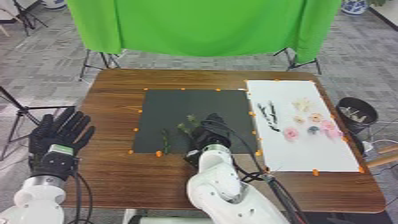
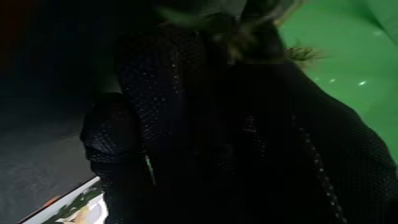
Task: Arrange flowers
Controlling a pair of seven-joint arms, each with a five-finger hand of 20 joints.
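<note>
Table of brown wood [image 1: 111, 180], one, spreads across the head view; past its 12 o'clock edge hangs one bright green cloth [image 1: 209, 30]. One white rectangular sheet [image 1: 289, 160] lies at the table's 3 o'clock side, and one black, nearly square mat [image 1: 178, 102] lies beside it around the middle. Of the robot's two black-gloved hands, the left hand [image 1: 58, 145] is at the table's 9 o'clock edge, its fingers straight and fanned apart. The right hand [image 1: 213, 131] is over the mat, at 5 o'clock from its middle; I cannot tell whether it is pinching anything. One round black bin [image 1: 345, 103] with pale pieces inside stands at 3 o'clock, just off the table.

On the sheet, one cream feathery spray [image 1: 303, 105] lies at 12 o'clock, two thin dark sprigs [image 1: 274, 116] at 10, and one pink bloom [image 1: 290, 133] at 8. Small peach and pink blooms [image 1: 334, 134] and one grey-blue bloom [image 1: 313, 130] lie around the middle and toward 3.

One slim green stem [image 1: 165, 141] lies on the mat at 8 o'clock; leafy green sprigs [image 1: 193, 120] are close by the right hand. The right wrist view adds a spiky green tuft [image 2: 302, 53] beside the right hand [image 2: 222, 150]. Several small orange tabs [image 1: 159, 153] dot the mat's and sheet's edges.
</note>
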